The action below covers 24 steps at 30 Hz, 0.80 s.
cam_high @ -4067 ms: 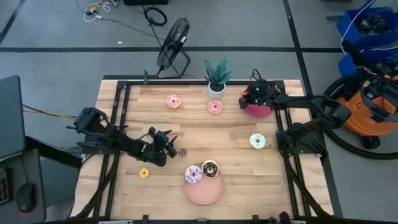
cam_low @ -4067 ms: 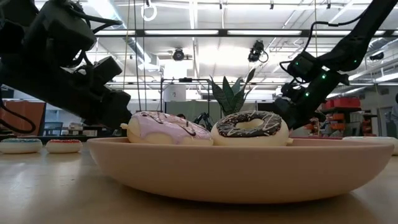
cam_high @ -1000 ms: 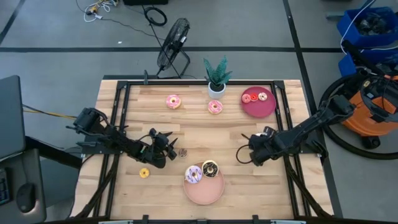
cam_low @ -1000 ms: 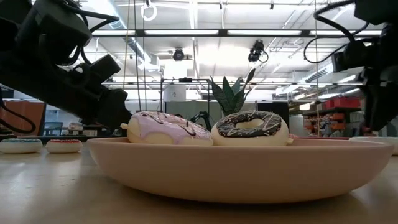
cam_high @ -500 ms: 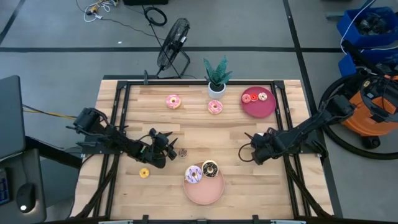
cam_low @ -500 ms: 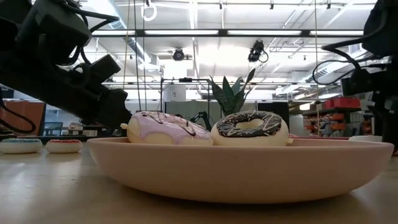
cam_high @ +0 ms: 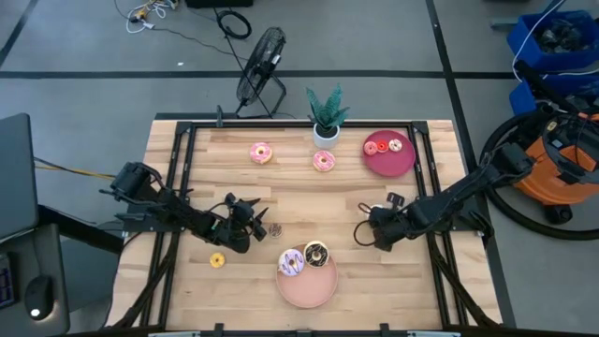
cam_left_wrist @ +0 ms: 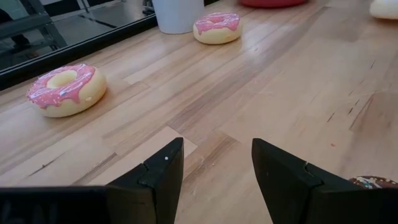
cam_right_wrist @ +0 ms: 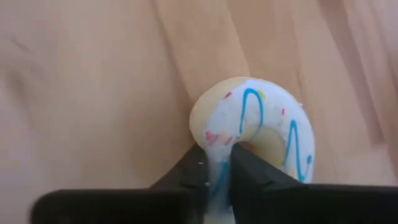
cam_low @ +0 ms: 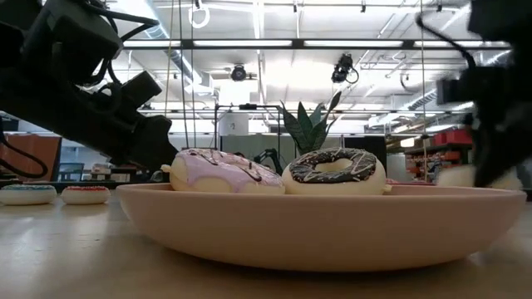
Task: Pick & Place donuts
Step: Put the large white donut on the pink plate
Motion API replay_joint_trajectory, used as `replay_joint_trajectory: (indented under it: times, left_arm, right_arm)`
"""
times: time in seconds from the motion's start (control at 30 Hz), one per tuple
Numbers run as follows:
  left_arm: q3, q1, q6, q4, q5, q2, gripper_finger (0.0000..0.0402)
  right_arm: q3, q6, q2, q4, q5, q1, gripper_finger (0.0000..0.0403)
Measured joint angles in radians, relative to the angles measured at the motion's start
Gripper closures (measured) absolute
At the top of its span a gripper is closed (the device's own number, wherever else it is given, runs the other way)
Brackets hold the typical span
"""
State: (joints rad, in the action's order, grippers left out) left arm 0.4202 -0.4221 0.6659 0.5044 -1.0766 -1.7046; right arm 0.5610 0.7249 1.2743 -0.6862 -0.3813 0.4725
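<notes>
**Right claw clamped on white donut, left claw idle and apart**

Right claw sits mid-table on the right side, between the pink plate and the dark red plate. In the right wrist view we see its fingers pinched together on the rim of a white donut with blue squiggle icing and sprinkles. The donut lies flat in the grip, bare wood behind it. From above the donut itself is hidden under the claw.

Left claw is on the left half of the table, low over the wood. We see its fingers apart in the left wrist view, nothing between them. A small chocolate donut lies just beside its tips; only its edge shows in the wrist view.

Where the other donuts are:
- Pink plate, near front edge: a purple-iced donut and a chocolate donut with white drizzle, side by side, touching or nearly so. Low view shows both leaning tilted against the plate's back rim.
- Dark red plate, back right: three small donuts, one pink, one red, one white.
- Loose on the wood near the back: a pink donut and a second pink donut, the latter just in front of the potted plant.
- A small yellow donut lies in front of the left arm, near the left edge.
</notes>
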Motion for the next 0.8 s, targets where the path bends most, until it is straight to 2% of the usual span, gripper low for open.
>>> replay_joint_trajectory:
  times: [0.13,0.33,0.43,0.57,0.63,0.7,0.8]
  left_arm:
    - [0.000,-0.001,0.000,0.000,0.000,0.000,0.0207]
    - [0.001,-0.016,0.001,0.020,0.001,0.000,0.0207]
    - [0.021,-0.030,-0.020,0.022,0.001,-0.001,0.0207]
    - [0.063,-0.048,-0.088,0.022,0.001,-0.001,0.0207]
    - [0.088,-0.056,-0.133,0.024,0.002,-0.001,0.0207]
    - [0.110,-0.060,-0.176,0.022,0.002,-0.001,0.0207]
    - [0.132,-0.060,-0.213,0.023,0.003,-0.001,0.0207]
  right_arm:
    - [0.130,-0.125,0.000,0.014,0.000,0.017,0.0392]
    - [0.283,-0.407,0.001,0.232,0.004,0.088,0.0374]
    - [0.320,-0.603,0.029,0.330,0.073,0.137,0.0374]
    - [0.361,-0.839,0.120,0.377,0.206,0.194,0.0378]
    - [0.396,-0.933,0.186,0.370,0.234,0.220,0.0378]
    - [0.444,-1.017,0.255,0.348,0.227,0.243,0.0378]
    - [0.533,-1.119,0.349,0.280,0.162,0.262,0.0378]
